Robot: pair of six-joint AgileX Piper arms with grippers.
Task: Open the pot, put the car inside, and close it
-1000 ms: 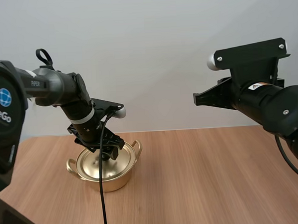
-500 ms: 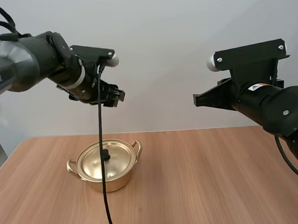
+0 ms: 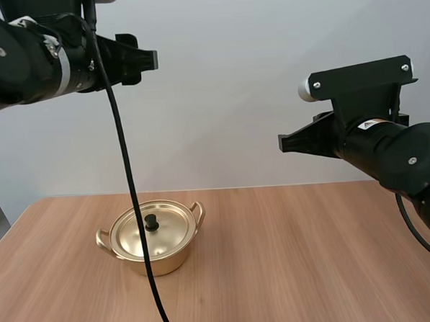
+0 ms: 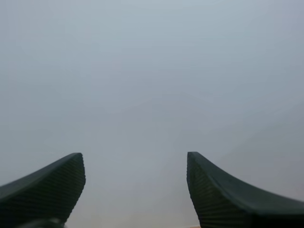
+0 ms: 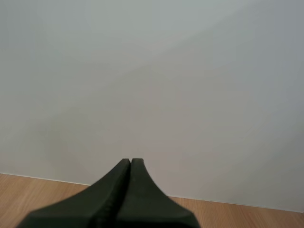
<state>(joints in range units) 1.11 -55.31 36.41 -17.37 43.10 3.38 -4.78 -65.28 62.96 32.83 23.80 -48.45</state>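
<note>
Hovering high over lidded gold pot (image 3: 152, 259), left gripper (image 4: 136, 160) stands spread wide, empty. Right gripper (image 5: 130, 164) pressed together, empty, pot well below-left of it. Job seemingly done: lid back on, left has let go of lid knob (image 3: 152, 222) and risen.

Wooden worktop (image 3: 299, 257) in front of me, light brown, grain running front to back. One thing on it: gold pot (image 3: 168, 259), upright, on my left half, set back from the near edge. Lid (image 3: 127, 238) sits flat on the pot, black knob (image 3: 152, 222) at centre. Two small handles (image 3: 102, 237) at the rim.
</note>
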